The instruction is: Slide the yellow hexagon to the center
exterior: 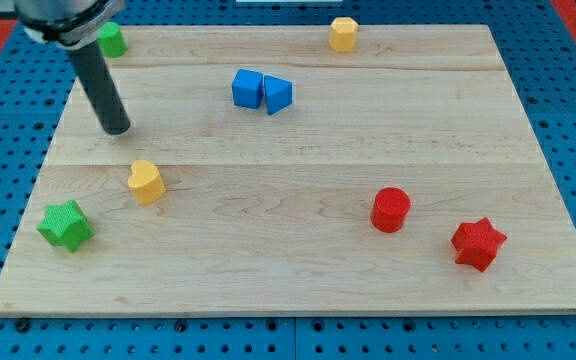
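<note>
Tip (117, 128) at view's left; yellow hexagon (343, 34) well apart, top edge.

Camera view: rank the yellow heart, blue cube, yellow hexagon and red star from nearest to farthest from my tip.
From my tip, at the view's upper left:
1. yellow heart, just below and right of the tip.
2. blue cube, right of the tip, touching the blue wedge.
3. yellow hexagon, at the view's top edge, right of centre.
4. red star, at the view's lower right.
</note>
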Robot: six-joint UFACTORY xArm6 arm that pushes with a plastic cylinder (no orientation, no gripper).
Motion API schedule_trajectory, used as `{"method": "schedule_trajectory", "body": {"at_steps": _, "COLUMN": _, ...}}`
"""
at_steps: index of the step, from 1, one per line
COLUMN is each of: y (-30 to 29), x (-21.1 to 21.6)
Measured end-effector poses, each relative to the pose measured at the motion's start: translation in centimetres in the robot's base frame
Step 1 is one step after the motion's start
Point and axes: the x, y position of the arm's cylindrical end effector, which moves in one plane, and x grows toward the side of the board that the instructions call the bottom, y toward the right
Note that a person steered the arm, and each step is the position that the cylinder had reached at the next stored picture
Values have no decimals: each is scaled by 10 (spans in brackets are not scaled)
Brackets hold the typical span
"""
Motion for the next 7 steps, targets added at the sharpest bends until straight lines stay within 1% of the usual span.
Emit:
{"method": "schedule_trajectory", "body": {"at_steps": 1, "y": 110, "x": 5}}
{"method": "schedule_trajectory", "body": {"at_steps": 2, "y": 192, "x": 8}}
{"method": "schedule_trajectory", "body": {"at_steps": 3, "y": 240, "x": -6}}
{"method": "schedule_trajectory", "body": {"at_steps": 4, "y": 314, "x": -41}}
{"method": "schedule_trajectory", "body": {"at_steps": 5, "y": 376, "x": -86}}
{"method": "schedule_trajectory", "body": {"at_steps": 6, "y": 456, "x": -100}}
{"method": "schedule_trajectory", "body": {"at_steps": 7, "y": 491, "x": -144}}
